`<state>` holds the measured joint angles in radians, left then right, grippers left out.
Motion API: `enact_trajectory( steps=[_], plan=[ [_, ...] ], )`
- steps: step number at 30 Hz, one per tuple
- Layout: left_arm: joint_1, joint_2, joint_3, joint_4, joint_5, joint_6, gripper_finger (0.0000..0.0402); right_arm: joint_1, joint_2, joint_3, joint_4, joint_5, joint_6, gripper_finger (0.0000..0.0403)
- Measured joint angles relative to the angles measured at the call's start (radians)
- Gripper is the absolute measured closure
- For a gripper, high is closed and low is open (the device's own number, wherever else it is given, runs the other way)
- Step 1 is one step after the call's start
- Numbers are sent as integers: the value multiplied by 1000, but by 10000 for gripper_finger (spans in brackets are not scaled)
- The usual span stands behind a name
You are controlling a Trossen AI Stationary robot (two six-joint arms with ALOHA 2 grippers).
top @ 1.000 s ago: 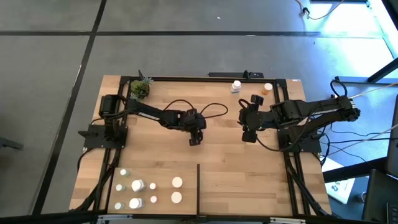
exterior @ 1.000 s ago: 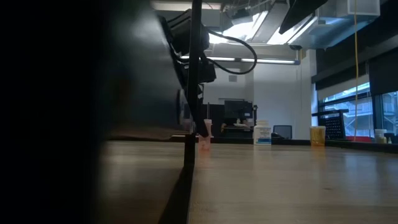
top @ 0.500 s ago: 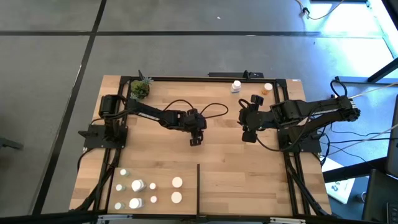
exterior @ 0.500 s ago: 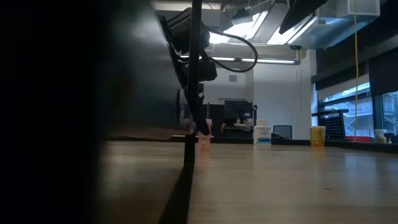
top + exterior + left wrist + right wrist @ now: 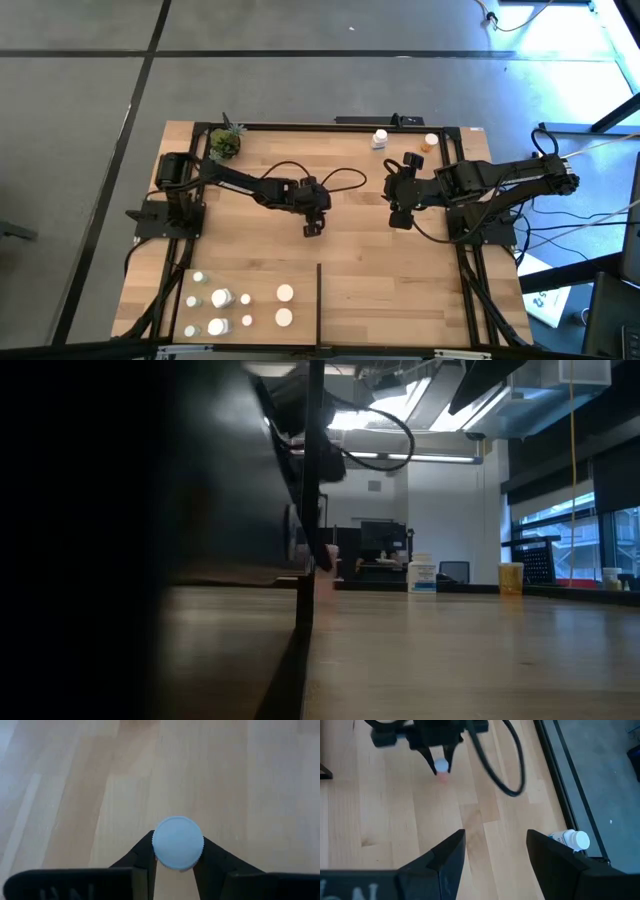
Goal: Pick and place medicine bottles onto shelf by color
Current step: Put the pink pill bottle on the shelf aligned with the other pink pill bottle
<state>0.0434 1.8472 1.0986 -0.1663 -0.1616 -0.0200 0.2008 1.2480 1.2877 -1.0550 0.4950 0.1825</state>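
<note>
My left gripper (image 5: 312, 228) stands at the middle of the table, shut on a tiny medicine bottle with a white cap (image 5: 177, 842). The right wrist view shows the bottle (image 5: 441, 768) with a pinkish body under the cap. My right gripper (image 5: 400, 215) hangs open above the boards to the right, nothing between its fingers (image 5: 495, 845). Several white and pale green bottles (image 5: 222, 298) stand upright on the shelf (image 5: 260, 275) at the near left, left of the black divider strip (image 5: 318, 298). My left gripper pinches the bottle's cap by its ribbed rim (image 5: 156, 846), one finger on each side. The fingers slant down toward the table's near edge. The cap faces up. Whether the bottle's foot is on the boards, I cannot tell.
A white bottle (image 5: 379, 139) and an orange one (image 5: 431, 141) stand by the far edge. A small potted plant (image 5: 226, 143) sits at the far left corner. Black frame bars (image 5: 470, 290) run along the table's sides. Bare boards lie right of the divider.
My left gripper has shut on the small bottle's cap and taken hold of it, staying at the same spot. My right gripper has kept still.
</note>
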Motion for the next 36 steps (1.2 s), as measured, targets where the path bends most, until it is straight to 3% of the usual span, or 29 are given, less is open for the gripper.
enact_trajectory(
  steps=[12,18,25,30,36],
  plan=[
    [-97,-224,2,-228,-3,-137,318,0,1,1,8,-62,-5,191],
    [-211,-357,0,-349,-71,-261,319,0,0,1,15,-113,-58,191],
    [-379,-475,0,-527,-171,-463,319,0,0,1,118,-296,-237,191],
    [-495,-487,-1,-618,-171,-617,319,0,0,1,187,-442,-323,191],
    [-618,-485,0,-661,-174,-768,319,0,17,1,235,-498,-352,191]
  ],
)
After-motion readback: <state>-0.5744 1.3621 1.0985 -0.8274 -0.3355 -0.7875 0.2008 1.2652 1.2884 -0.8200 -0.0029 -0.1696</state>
